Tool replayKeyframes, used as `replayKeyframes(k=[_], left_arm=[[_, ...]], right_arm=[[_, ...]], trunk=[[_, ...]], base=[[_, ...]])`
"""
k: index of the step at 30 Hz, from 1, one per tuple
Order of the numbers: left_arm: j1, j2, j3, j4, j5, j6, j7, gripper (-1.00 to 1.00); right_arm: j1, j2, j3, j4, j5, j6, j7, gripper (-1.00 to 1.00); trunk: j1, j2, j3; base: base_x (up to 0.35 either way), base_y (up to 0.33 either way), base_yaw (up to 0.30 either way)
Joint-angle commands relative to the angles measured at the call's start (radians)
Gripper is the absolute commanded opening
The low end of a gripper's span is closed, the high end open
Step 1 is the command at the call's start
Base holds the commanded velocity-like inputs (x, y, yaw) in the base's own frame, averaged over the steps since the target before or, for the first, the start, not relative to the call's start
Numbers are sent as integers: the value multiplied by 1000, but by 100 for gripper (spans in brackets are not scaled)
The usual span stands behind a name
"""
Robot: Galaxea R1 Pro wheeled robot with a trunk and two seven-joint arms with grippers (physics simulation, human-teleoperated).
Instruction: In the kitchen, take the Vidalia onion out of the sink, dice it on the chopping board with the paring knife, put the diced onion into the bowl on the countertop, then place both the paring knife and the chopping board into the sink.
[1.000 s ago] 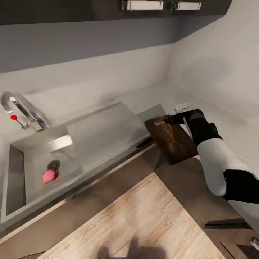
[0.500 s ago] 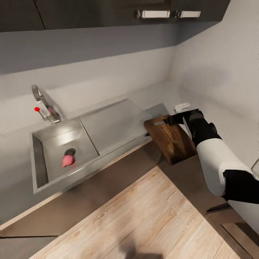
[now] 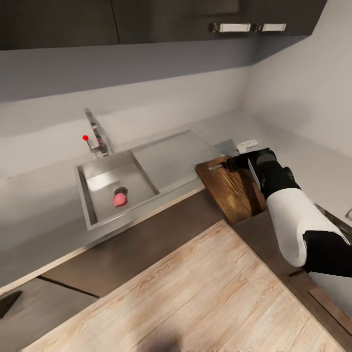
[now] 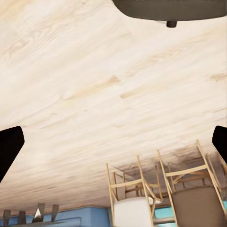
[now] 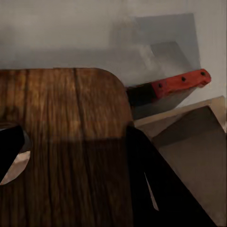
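Observation:
A pinkish onion lies in the steel sink by the drain, under the faucet with its red knob. To the right, the brown chopping board sticks out past the countertop edge. My right gripper is shut on its short end by the handle hole. In the right wrist view the board lies between my dark fingers. Beyond its corner, the red-handled paring knife rests on the grey counter. My left gripper hangs open over the floor. The bowl is out of view.
Black upper cabinets with chrome handles hang above the backsplash. The wall corner closes in at the right. Light wood floor spreads in front of the dark lower cabinets. Wooden chairs stand farther off in the left wrist view.
The camera has moved: the sink and onion have slid right in the head view and look smaller. My right arm and the board keep the same place in the picture.

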Motion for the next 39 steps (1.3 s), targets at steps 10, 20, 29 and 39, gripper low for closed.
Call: replayKeyframes(k=[10,20,29,39], left_arm=[[1,1,-4,-4,8,7,1,100],[1,1,-4,-4,8,7,1,100],[1,1,-3,-4,8,7,2,100],[1,1,-2,-4,8,7,2,100]], right_arm=[[-1,1,-3,-1,9,4,6,-100],[-1,0,-3,0,9,4,6,-100],[-1,1,-3,0,9,4,6,-100],[-1,0,-3,3,9,4,7,-100]], trunk=[[0,-2,5],[0,-2,5],[0,-2,5],[0,-2,5]], base=[[-297,192,274],[-264,212,285],[-262,213,286],[-235,197,286]])
